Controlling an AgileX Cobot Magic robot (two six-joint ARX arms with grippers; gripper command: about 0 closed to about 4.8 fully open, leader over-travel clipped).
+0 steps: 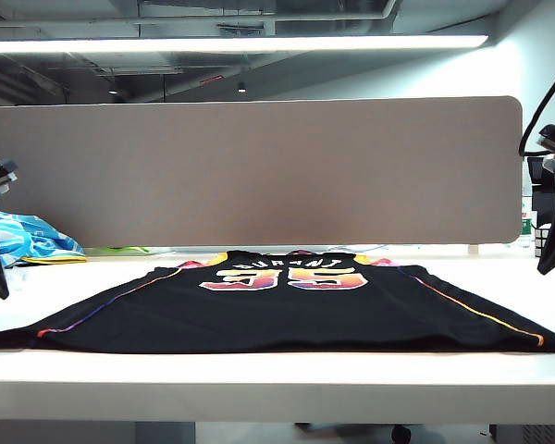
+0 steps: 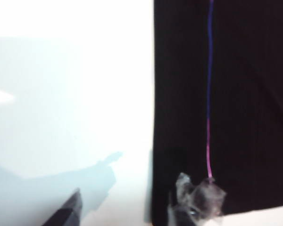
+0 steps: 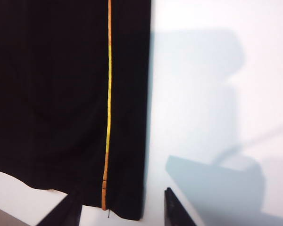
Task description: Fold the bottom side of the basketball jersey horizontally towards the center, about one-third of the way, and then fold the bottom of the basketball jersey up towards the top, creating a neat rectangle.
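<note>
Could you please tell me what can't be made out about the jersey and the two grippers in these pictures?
- Basketball jersey: neckline and armholes, foreshortened in the exterior view.
- Left gripper: cut off by the left wrist frame edge, one fingertip blurred.
- Right gripper: only fingertips show; frame edge.
- Crumpled blue cloth: partly behind the left arm.

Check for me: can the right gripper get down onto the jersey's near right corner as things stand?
Probably yes. The right gripper hangs open right over that hem corner of the basketball jersey, jaws astride its edge, and only bare table lies beside it; nothing blocks it.
</note>
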